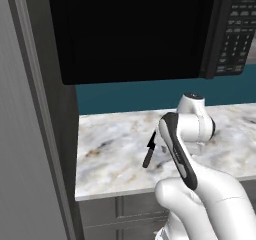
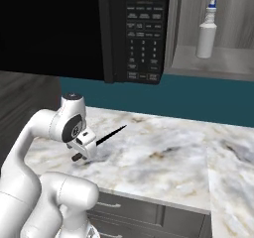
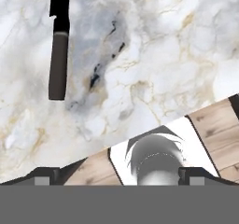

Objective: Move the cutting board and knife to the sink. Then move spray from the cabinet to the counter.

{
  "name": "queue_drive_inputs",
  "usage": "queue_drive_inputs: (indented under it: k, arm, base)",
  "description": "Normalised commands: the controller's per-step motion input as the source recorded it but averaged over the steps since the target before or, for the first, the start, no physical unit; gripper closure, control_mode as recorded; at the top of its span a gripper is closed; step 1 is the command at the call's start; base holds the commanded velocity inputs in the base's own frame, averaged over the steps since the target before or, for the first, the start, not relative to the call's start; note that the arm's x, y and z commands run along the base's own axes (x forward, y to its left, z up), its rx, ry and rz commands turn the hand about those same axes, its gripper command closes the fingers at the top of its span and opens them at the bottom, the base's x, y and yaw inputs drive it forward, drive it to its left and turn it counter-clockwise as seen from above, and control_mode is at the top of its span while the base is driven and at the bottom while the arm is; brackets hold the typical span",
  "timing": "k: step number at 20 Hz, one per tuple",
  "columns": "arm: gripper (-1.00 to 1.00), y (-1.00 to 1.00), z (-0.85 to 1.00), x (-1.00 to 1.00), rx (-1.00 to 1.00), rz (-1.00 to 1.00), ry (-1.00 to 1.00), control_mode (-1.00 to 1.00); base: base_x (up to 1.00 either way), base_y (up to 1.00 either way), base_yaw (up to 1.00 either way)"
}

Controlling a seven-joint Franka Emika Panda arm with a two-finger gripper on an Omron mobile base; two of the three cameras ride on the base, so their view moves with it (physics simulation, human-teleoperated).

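One thing lies within reach: the knife (image 3: pixel 58 55), flat on the counter (image 2: pixel 163 152) just ahead of my pincer (image 2: pixel 85 144), which is spread fully wide and empty. I should centre over the handle, turn my tips across it, then descend. The spray (image 2: pixel 207 33) waits in the cabinet (image 2: pixel 218 58), well beyond.

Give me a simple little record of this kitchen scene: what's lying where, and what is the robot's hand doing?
knife: lying flat on the counter, dark handle toward the front edge, pointed blade toward the wall
spray bottle: standing upright on the open shelf right of the microwave
gripper: open, holding nothing, over the counter near the knife handle
cutting board: cannot say from these pictures
wall: teal strip between counter and microwave
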Motion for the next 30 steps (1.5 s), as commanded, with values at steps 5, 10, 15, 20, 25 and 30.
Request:
queue_drive_inputs:
  k: [5,10,15,20,25,30]
  arm:
    - [-1.0,0.3,-0.22,0.38,0.0,0.0,0.0,-1.0]
    - [-1.0,0.08,-0.23,0.41,0.05,0.05,0.0,-1.0]
    - [-1.0,0.1,-0.25,0.51,0.01,0.03,0.03,-1.0]
    - [-1.0,0.13,-0.24,0.45,0.01,0.01,0.09,-1.0]
    - [-1.0,0.07,-0.23,0.4,0.0,0.01,0.1,-1.0]
    - [-1.0,0.04,-0.21,0.31,0.0,0.02,0.12,-1.0]
  base:
    - [0.0,0.0,0.0]
    - [0.0,0.0,0.0]
    - [0.0,0.0,0.0]
    - [0.0,0.0,0.0]
    - [0.0,0.0,0.0]
    - [0.0,0.0,0.0]
